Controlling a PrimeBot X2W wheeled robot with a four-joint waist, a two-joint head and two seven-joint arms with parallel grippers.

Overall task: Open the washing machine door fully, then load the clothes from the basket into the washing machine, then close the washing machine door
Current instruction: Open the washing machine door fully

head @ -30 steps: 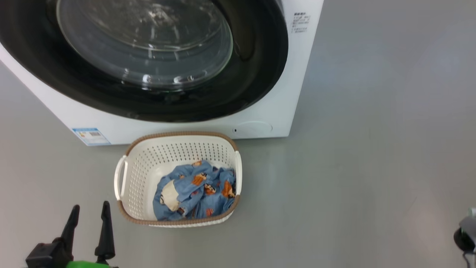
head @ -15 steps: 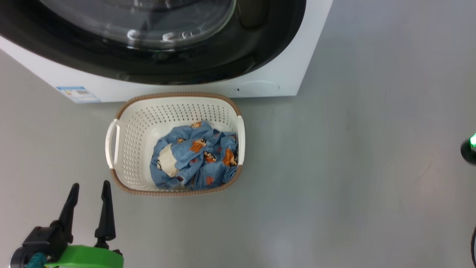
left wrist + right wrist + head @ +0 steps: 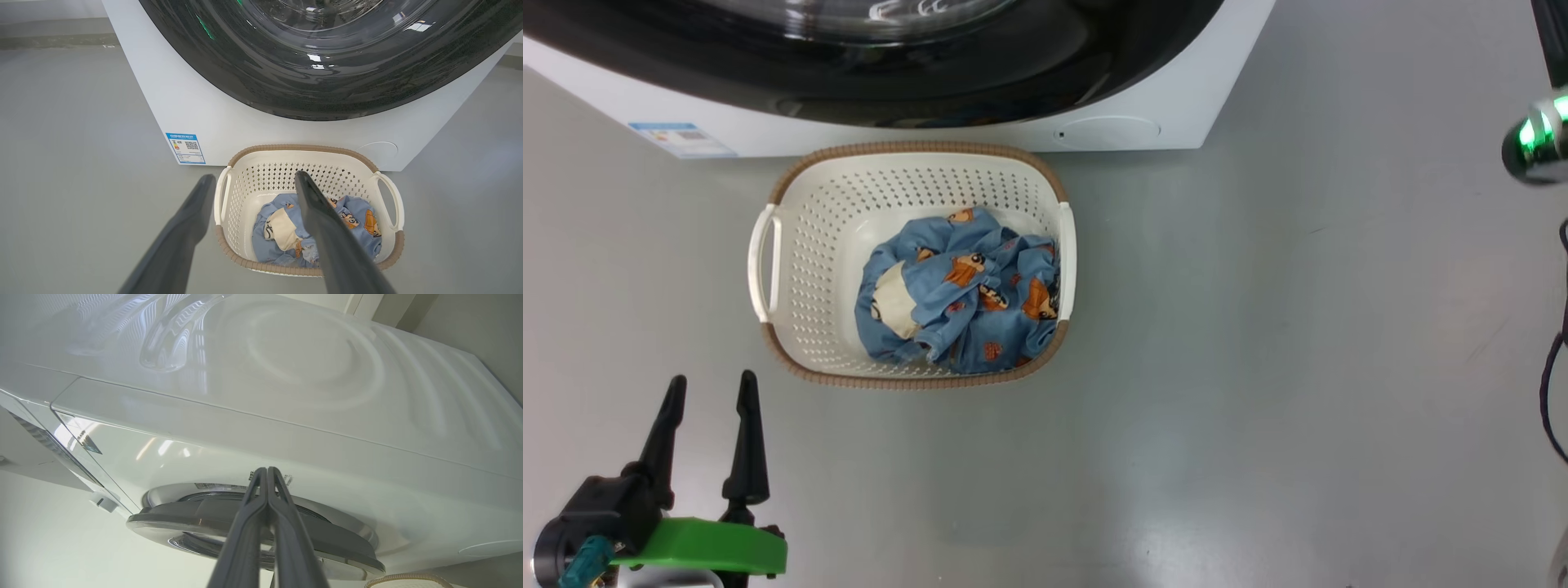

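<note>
Spread wide and empty: left fingers [image 3: 746, 433]. Just ahead and right of them, basket [image 3: 817, 269] with clothes [image 3: 964, 294] inside, against washer [image 3: 1176, 98]. Pressed together, gripping nothing: right fingers [image 3: 249, 531], aimed at door [image 3: 184, 514] beyond the tips.

The head camera tips down: the white front-loading washing machine [image 3: 1168, 90] and cream perforated plastic basket [image 3: 821, 269] sit higher in view. The right arm's green-lit metal joint [image 3: 1535, 147] climbs the right edge.
</note>
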